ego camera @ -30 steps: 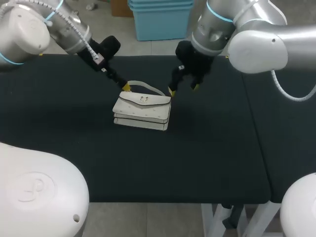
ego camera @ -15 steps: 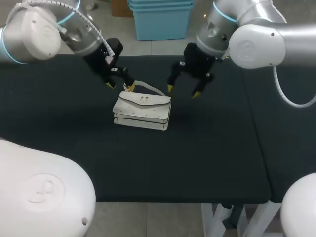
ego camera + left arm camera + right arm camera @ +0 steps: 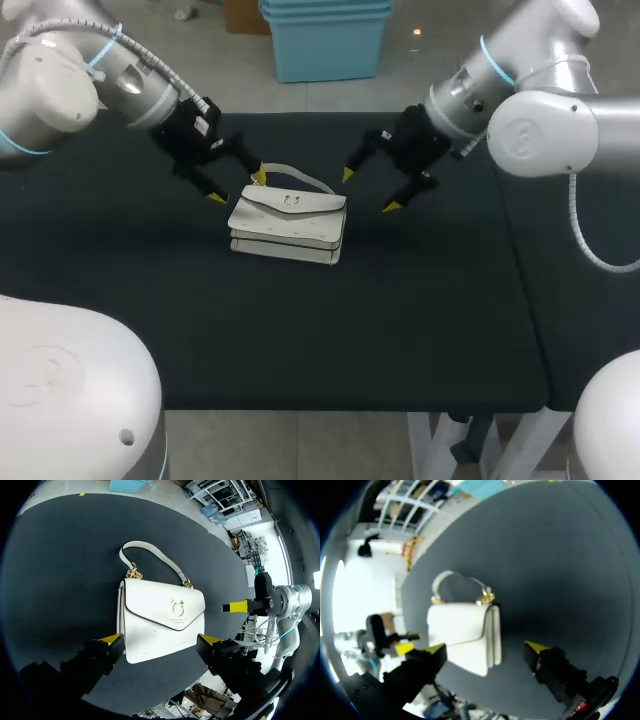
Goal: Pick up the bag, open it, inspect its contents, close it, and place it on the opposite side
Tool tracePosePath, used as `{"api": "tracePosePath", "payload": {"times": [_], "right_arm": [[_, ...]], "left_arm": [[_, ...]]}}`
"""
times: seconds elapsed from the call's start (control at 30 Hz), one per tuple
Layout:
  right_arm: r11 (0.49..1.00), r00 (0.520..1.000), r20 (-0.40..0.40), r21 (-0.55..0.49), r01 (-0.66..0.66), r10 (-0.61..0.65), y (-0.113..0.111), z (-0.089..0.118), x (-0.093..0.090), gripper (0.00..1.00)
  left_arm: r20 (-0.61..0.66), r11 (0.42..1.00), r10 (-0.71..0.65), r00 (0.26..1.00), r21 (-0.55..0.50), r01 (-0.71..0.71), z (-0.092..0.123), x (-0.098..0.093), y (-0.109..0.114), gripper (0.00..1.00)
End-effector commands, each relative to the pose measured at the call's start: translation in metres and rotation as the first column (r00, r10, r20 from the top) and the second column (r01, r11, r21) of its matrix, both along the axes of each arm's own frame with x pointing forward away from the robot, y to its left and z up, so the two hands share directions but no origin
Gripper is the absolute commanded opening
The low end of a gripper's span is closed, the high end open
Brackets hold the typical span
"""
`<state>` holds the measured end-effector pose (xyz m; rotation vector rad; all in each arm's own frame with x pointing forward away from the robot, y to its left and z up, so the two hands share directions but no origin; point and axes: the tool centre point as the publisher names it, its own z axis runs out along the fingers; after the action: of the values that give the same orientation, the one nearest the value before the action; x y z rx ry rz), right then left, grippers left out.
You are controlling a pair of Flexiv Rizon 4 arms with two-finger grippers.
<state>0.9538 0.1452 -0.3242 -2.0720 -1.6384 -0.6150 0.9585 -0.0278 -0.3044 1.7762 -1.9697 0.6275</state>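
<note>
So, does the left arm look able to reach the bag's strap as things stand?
Probably yes: the left end effector hangs open close by the bag, the strap is unheld, and nothing stands between them.

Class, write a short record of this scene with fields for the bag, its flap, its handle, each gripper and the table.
Bag: white, lying flat
Flap: closed, gold clasp
Handle: white, on the bag's far side
Left gripper: open, near the handle
Right gripper: open, apart from the bag
Table: dark
</note>
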Motion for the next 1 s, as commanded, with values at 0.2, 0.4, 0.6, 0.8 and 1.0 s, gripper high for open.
{"api": "tracePosePath", "payload": {"times": [0.2,0.4,0.6,0.8,1.0], "right_arm": [[0.999,1.0,-0.015,0.038,0.019,-0.019,0.016,-0.018,0.01,0.93],[0.997,1.0,-0.026,0.071,0.019,-0.017,0.028,-0.021,0.019,0.73],[0.993,0.996,-0.08,0.115,0.035,-0.026,0.034,-0.035,0.023,0.61],[0.981,0.986,-0.158,0.174,0.083,-0.055,0.033,-0.05,0.026,0.49],[0.97,0.985,-0.165,0.227,0.09,-0.052,0.034,-0.05,0.023,0.47]], "left_arm": [[-0.186,0.956,0.1,0.977,-0.255,-0.146,-0.026,0.012,0.005,1.0],[-0.182,0.948,0.112,0.977,-0.275,-0.16,-0.029,0.014,0.01,1.0],[-0.17,0.94,0.097,0.981,-0.307,-0.146,-0.034,0.019,0.01,0.96],[-0.157,0.941,0.085,0.984,-0.313,-0.131,-0.037,0.022,0.008,0.83],[-0.152,0.938,0.077,0.985,-0.325,-0.123,-0.04,0.024,0.007,0.73]]}}
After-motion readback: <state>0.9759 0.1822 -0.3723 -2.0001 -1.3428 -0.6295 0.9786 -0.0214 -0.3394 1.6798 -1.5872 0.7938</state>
